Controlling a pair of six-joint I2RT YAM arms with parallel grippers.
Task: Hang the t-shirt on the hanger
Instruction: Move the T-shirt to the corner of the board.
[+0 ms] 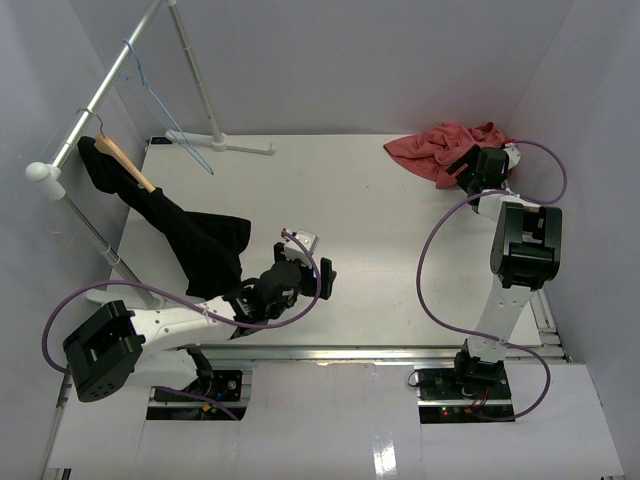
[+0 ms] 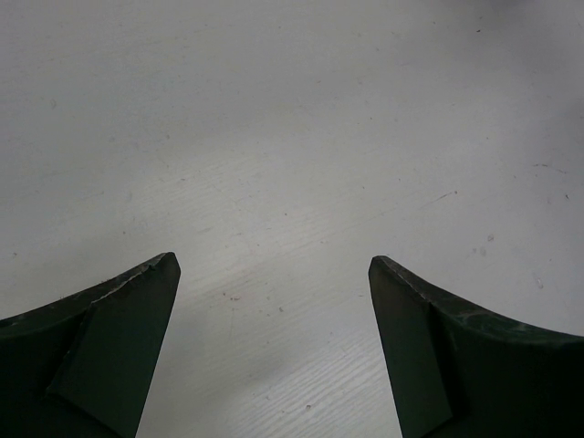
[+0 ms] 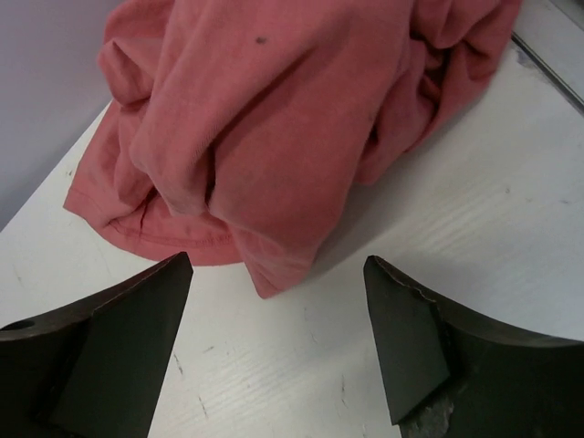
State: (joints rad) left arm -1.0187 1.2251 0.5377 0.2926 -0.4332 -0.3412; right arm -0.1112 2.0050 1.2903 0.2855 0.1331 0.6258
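Your left gripper (image 2: 274, 265) hovers over the bare table (image 1: 380, 220) towards its near edge, jaws spread wide with nothing between them. Farther back, your right gripper (image 3: 278, 260) is spread and empty too, just short of the t-shirt (image 3: 274, 137), which lies crumpled in the far right corner. The hanger (image 1: 185, 138) hangs from the rail (image 1: 105, 80) by the far left corner.
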